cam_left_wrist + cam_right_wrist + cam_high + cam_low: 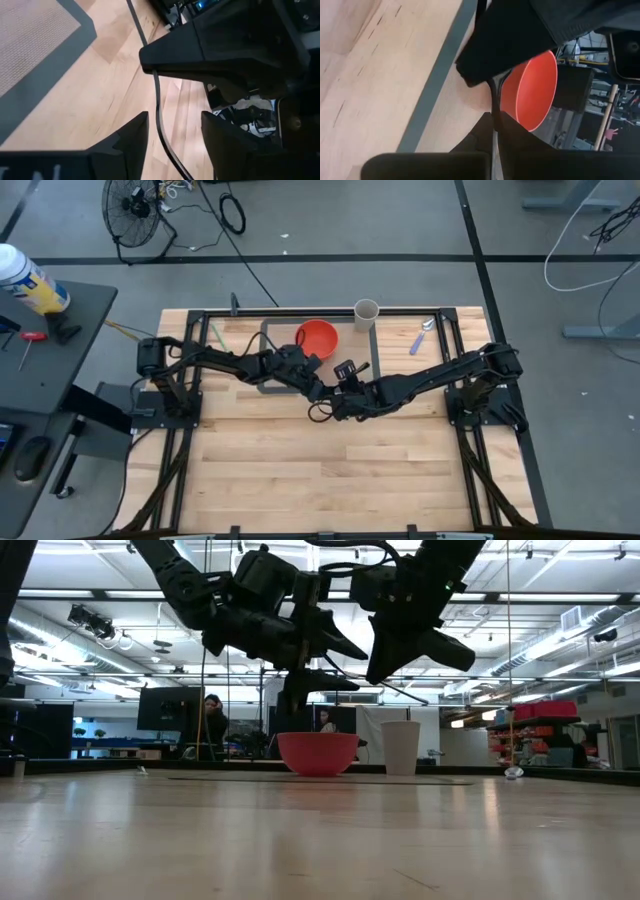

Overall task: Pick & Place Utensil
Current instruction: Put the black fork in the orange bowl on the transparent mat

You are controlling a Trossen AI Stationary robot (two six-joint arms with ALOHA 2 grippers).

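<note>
Right claw (493,117) clenched on a thin dark utensil (494,100), left claw (172,122) open around the same handle: arm-to-arm handoff, mid-air.
Both claws meet over the middle of the counter (300,470), toward its far edge, just on the near side of the red bowl (318,337). The left fingers (131,137) stand apart with the handle passing between them, not touching it. Step looks like the transfer; I can't tell which arm is giving. Next move likely: whichever claw is giving backs straight off without snagging the handle, once the other has it. A second, purple utensil (421,338) lies near the far right corner.
</note>
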